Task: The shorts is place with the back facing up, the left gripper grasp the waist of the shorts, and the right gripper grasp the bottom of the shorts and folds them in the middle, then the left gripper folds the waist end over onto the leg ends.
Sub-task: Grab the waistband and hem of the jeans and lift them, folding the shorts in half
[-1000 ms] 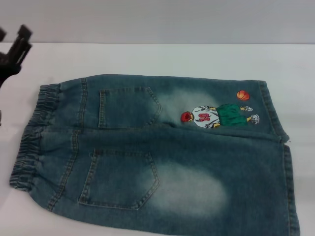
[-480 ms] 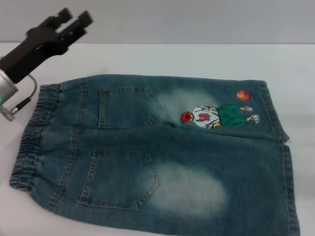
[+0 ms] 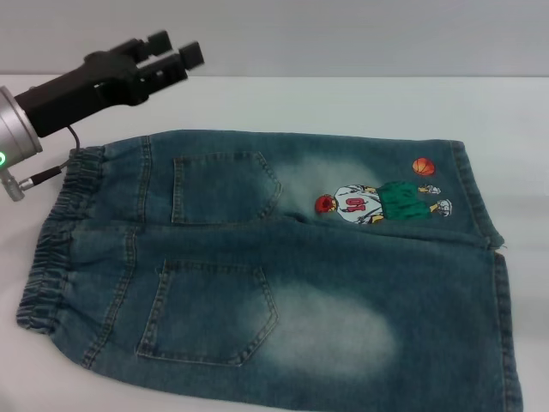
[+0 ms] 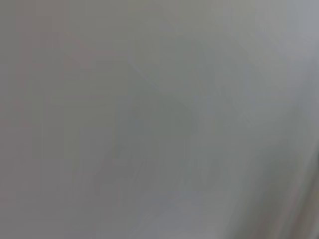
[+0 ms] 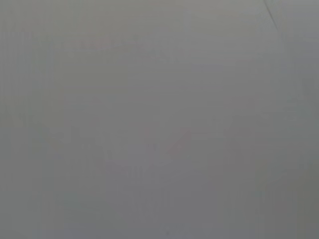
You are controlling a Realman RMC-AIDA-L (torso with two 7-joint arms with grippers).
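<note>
The shorts [image 3: 283, 283] lie flat on the white table [image 3: 360, 103], back side up with both patch pockets showing. The waist of the shorts [image 3: 53, 245], a gathered elastic band, is at the left. The bottom of the shorts [image 3: 506, 335], two straight leg hems, is at the right, and the cartoon print [image 3: 382, 202] is on the far leg. My left gripper [image 3: 174, 48] hovers above the table just beyond the far waist corner, fingers apart, holding nothing. The right gripper is out of view. Both wrist views show only blank grey.
Bare white table surrounds the shorts at the back and left. A grey wall [image 3: 343, 34] rises behind the table's far edge. The shorts' near edge runs out of the picture at the bottom.
My left arm has swung in from the left edge, moving right and toward the far waist corner. The shorts have not moved.
</note>
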